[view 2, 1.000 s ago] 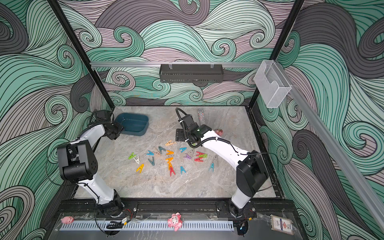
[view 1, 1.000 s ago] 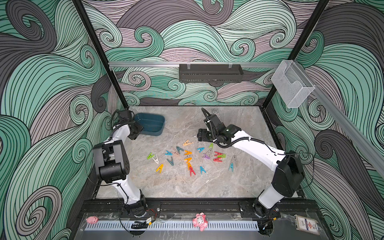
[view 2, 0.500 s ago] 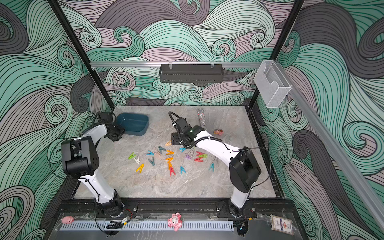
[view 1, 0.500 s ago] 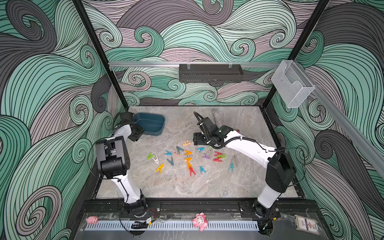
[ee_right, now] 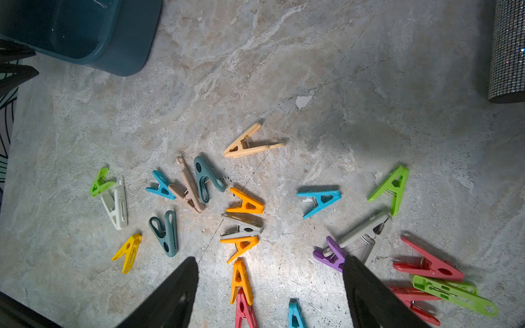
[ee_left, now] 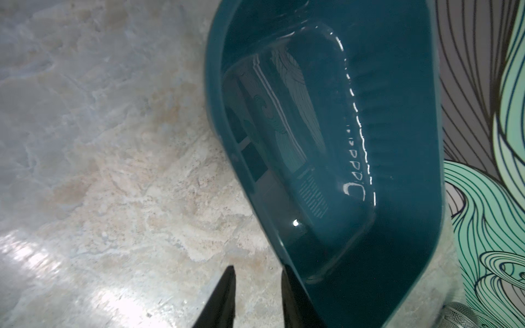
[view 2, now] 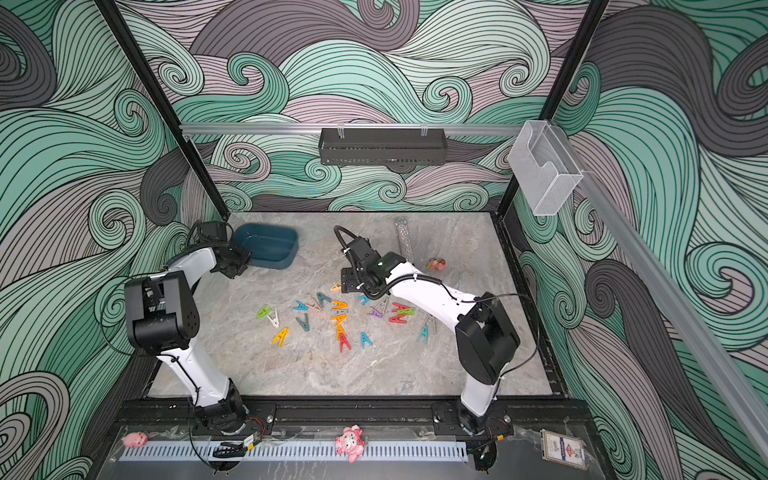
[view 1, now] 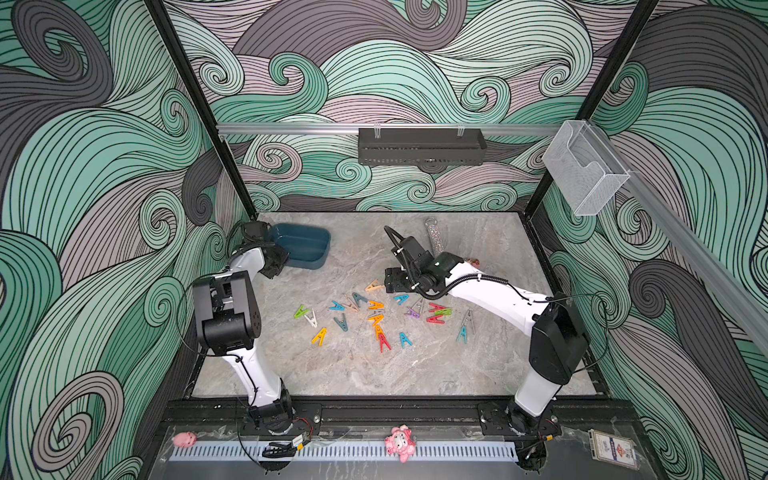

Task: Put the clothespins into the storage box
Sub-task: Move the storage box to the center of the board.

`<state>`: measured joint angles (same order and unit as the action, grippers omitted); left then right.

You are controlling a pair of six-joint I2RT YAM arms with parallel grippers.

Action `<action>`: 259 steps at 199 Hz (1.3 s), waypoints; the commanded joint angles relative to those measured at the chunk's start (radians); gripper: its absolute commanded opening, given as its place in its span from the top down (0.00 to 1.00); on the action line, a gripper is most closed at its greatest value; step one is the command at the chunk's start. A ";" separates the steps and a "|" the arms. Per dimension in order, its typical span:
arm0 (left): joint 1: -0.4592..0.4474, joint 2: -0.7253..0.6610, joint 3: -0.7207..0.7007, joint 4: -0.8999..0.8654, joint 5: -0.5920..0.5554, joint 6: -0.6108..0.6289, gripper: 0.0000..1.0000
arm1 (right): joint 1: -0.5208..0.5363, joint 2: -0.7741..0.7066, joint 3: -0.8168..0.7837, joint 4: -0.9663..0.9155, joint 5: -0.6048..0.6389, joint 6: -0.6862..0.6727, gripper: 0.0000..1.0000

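Note:
Several clothespins (view 1: 376,318) (view 2: 338,318) in many colours lie scattered mid-table. The dark teal storage box (view 1: 301,249) (view 2: 266,245) (ee_left: 397,85) sits at the back left, and nothing shows inside it. My left gripper (view 1: 277,259) (ee_left: 258,279) is at the box's near-left corner, open by a narrow gap with bare marble between the fingers. One finger (ee_left: 289,286) lies against the box's rim. My right gripper (view 1: 390,282) (ee_right: 270,258) hangs wide open above the pins and holds nothing. Beyond its tips lie an orange pin (ee_right: 245,204) and a beige pin (ee_right: 247,143).
A glittery tube (view 1: 434,237) (ee_right: 508,48) and a small pink toy (view 1: 473,262) lie behind the right arm. A black perforated tray (view 1: 422,145) and a clear holder (view 1: 584,166) hang on the walls. A pink pig figure (view 1: 400,442) sits on the front rail.
My right gripper has moved left and toward the front, coming over the beige pin's side of the pile. The left arm has shifted a little, its gripper staying by the box's corner.

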<state>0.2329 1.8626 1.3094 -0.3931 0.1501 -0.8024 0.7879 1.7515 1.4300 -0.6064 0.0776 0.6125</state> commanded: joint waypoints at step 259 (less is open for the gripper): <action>-0.336 0.120 0.029 0.186 -0.028 -0.409 0.93 | -0.036 -0.007 -0.014 -0.020 0.079 -0.028 0.21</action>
<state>-0.0387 1.9427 1.3453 -0.2714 0.1570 -1.0588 0.7769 1.7996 1.4517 -0.6106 0.1108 0.5827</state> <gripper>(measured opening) 0.071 0.792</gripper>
